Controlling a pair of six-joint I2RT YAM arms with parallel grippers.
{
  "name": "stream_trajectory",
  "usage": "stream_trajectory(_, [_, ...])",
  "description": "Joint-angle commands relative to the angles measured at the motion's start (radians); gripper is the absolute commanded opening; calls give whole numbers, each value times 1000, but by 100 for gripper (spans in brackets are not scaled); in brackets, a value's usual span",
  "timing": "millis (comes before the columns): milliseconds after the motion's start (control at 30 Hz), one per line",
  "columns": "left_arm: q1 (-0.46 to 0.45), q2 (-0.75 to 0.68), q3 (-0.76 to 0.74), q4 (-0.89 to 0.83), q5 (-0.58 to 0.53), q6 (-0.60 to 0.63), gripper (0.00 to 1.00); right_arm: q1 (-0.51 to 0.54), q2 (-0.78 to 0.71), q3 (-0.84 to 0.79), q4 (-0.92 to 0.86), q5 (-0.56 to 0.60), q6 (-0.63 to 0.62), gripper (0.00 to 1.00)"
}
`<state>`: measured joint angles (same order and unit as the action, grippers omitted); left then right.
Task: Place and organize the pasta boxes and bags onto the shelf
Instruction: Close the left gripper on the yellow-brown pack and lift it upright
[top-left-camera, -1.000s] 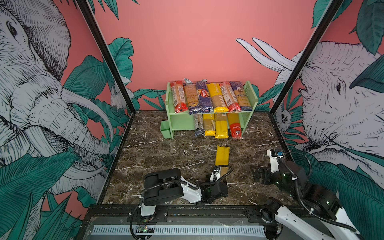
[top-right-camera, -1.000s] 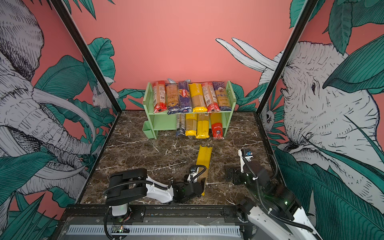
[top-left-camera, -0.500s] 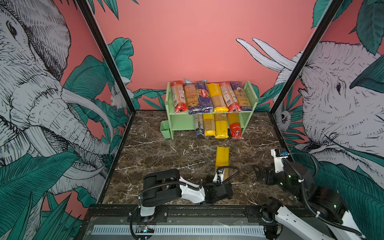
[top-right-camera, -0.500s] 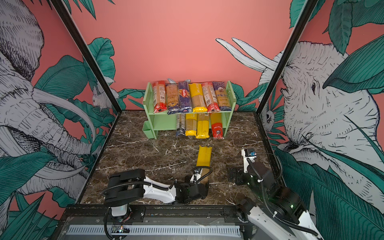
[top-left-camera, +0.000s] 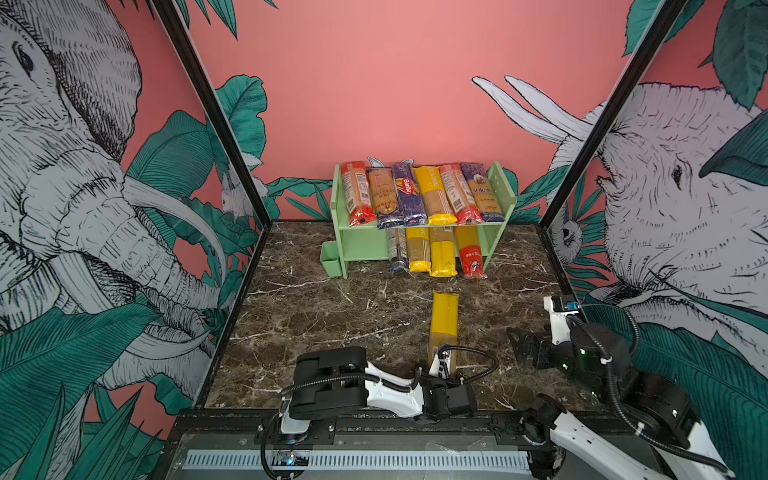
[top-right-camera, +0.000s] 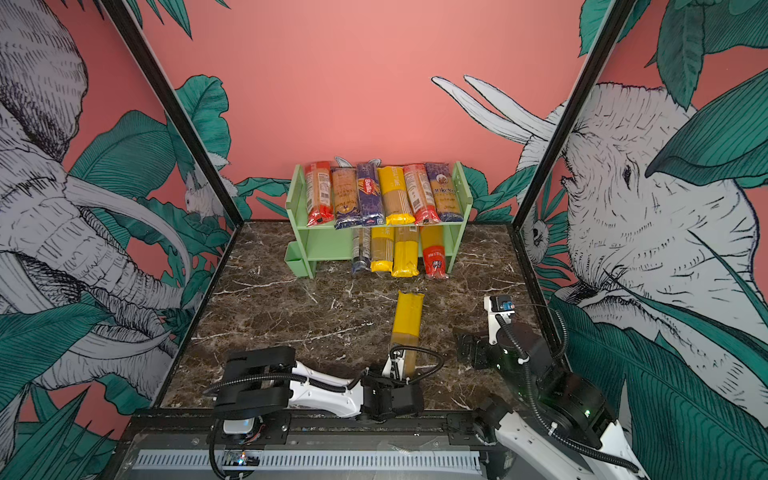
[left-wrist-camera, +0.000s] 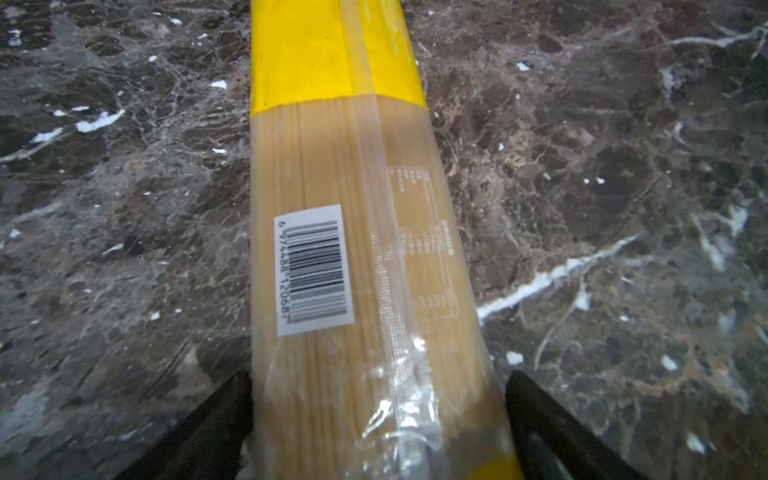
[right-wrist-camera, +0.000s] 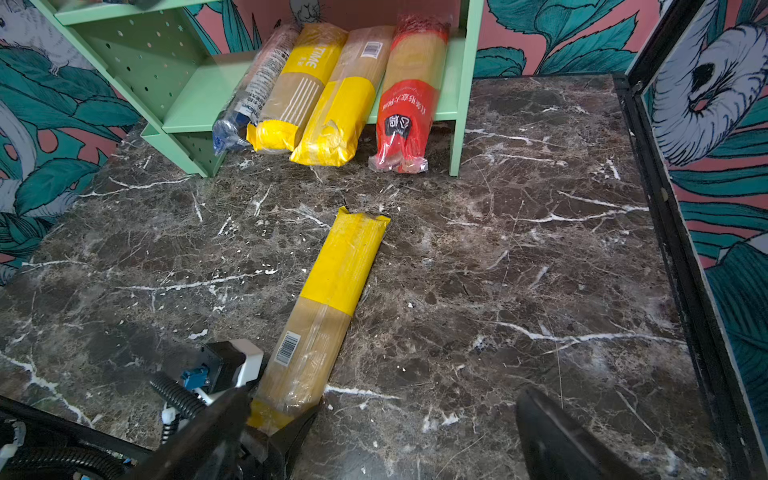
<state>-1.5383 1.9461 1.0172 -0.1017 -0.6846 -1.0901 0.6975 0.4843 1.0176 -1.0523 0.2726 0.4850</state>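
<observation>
Yellow-ended spaghetti pack (left-wrist-camera: 353, 249), left pincer (left-wrist-camera: 379, 376) spread wide, straddling it

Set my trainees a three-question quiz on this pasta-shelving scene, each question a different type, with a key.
1. Count: how many packs lie on the shelf's top tier?
2. True or false: the right claw holds a pack.
3. Which claw straddles the loose yellow-ended pack on the table? A left claw; B right claw.
Key: 1 six; 2 false, it is open and empty; 3 A.
</observation>
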Motion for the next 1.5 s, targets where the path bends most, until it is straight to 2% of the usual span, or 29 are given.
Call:
stream_trajectory(0, [39,166,-36,-80,321,-115,81,0,11,36,15,12,-17,99])
stream_trajectory(167, [50,148,-72,-52,324,-114,39,-1,5,48,2,35,-30,99])
stream_trajectory(333, [68,51,-191,25,275,-116,2,-1,4,31,9,39,-34,99])
stream_trajectory(367, [72,26,-217,50,266,-114,0,0,4,25,11,37,-33,99])
stream_trajectory(600, [73,-135,-382,230,194,-22,0,-1,20,27,11,41,-35,99])
stream_trajectory(733, [67,-245,-521,398,147,42,0,-1,45,29,29,43,-36,99])
stream_trajectory(867, [63,-377,-616,456,109,111,0,0,86,17,73,23,-37,99])
stream_trajectory(1167, [16,-743,-629,144,-70,223,0,-1,172,5,163,-11,-36,99])
stream_trajectory(1467, [8,-1119,-662,-96,-216,289,0,0,181,6,173,-9,-43,99])
